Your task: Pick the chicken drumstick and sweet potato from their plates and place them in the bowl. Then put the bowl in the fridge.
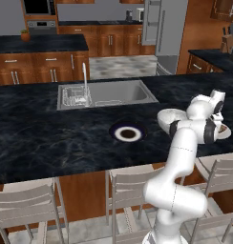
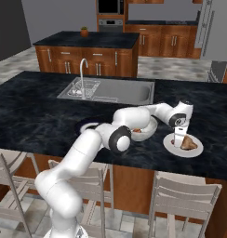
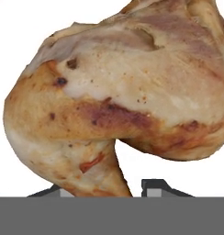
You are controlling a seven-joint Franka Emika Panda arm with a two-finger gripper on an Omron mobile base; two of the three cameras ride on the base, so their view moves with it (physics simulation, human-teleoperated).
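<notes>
Left to right along the dark counter (image 2: pixel 36 116): the sink (image 2: pixel 110 90) at the back, then the black-rimmed plate (image 1: pixel 128 134), whose white ring surrounds a dark brown centre. Next comes the pale bowl (image 2: pixel 150 131) with something reddish-brown in it, which I take for the sweet potato (my own forearm covers most of it, so I won't swear to it). Just beside the bowl, further right, is a white plate (image 2: pixel 195 151) carrying the chicken drumstick (image 2: pixel 189 143), and my gripper (image 2: pixel 178 141) stands upright over it, down at the meat.

In the hand view the drumstick (image 3: pixel 118 92) is pressed right up against the lens, with my two fingertips (image 3: pixel 159 186) at either side of its narrow end. My jaws look narrowed around that end, but whether they already pinch it or still have air either side, I cannot tell.

What worries me: the skin is rounded and tapers where I have it, so a grip this near the tip could let the heavy end swing or slip out on the lift. If I am low, I might also drag the plate toward the counter edge. The bowl is close, and a dangling drumstick could clip its rim. The fridge (image 1: pixel 162 35) stands well apart, across the kitchen.
</notes>
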